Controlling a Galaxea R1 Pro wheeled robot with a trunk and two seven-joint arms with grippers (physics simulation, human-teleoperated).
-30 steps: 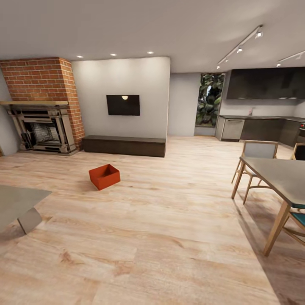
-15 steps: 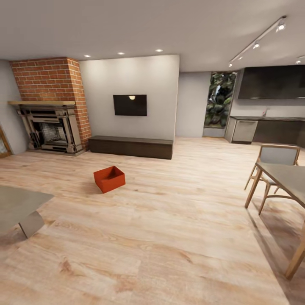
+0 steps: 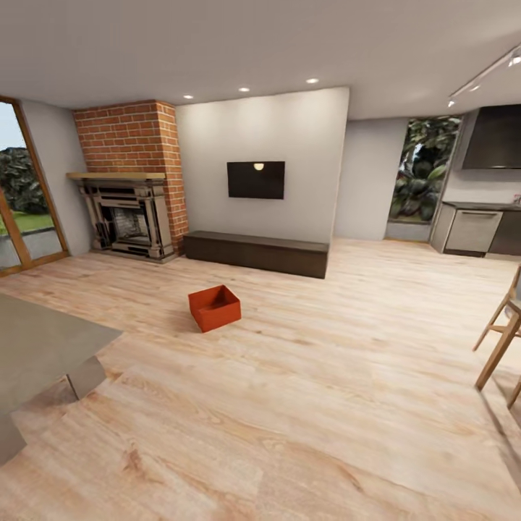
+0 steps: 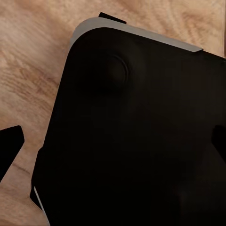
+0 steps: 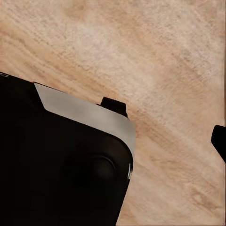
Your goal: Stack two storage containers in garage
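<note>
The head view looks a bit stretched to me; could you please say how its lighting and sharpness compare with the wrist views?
Head view: wide-angle stretch at the edges, even light from recessed ceiling spots, a soft shadow beside the storage container, slightly soft detail. Left wrist view: a dark, featureless robot body over wood floor. Right wrist view: floor grain blurred.

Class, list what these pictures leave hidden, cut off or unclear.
- Inside of the red box, head view: its near walls hide the bottom.
- Wooden chair, head view: cut off by the right edge.
- Grey table, head view: cut off by the left edge.
- Jaws, both wrist views: dark tips at the edges, so open or shut is unclear.
</note>
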